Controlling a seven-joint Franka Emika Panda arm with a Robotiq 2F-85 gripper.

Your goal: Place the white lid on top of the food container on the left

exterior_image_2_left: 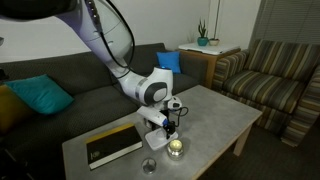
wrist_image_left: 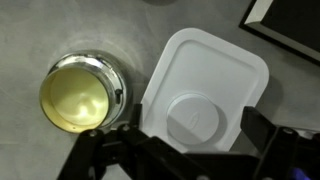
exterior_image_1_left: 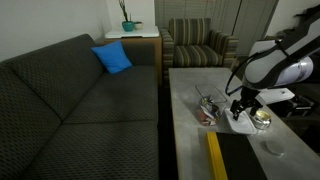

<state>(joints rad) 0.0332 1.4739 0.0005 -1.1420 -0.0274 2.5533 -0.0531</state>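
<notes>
The white lid [wrist_image_left: 205, 90] lies flat on the grey table, rectangular with rounded corners and a round raised centre. My gripper [wrist_image_left: 195, 140] is open just above it, one finger on each side of the lid's near end, and I cannot tell whether they touch it. In an exterior view the gripper [exterior_image_1_left: 240, 108] hangs over the lid [exterior_image_1_left: 241, 119]. The food container [exterior_image_1_left: 207, 108], low and clear with dark and reddish contents, sits uncovered beside it. In an exterior view the lid shows beneath the gripper [exterior_image_2_left: 165, 118].
A round container with yellowish contents [wrist_image_left: 80, 93] stands close beside the lid and shows in both exterior views [exterior_image_1_left: 262, 120] [exterior_image_2_left: 176, 147]. A small grey disc [exterior_image_1_left: 273, 148] and a black and yellow book [exterior_image_1_left: 215, 155] lie on the table [exterior_image_1_left: 190, 140]. A couch [exterior_image_1_left: 70, 100] is alongside.
</notes>
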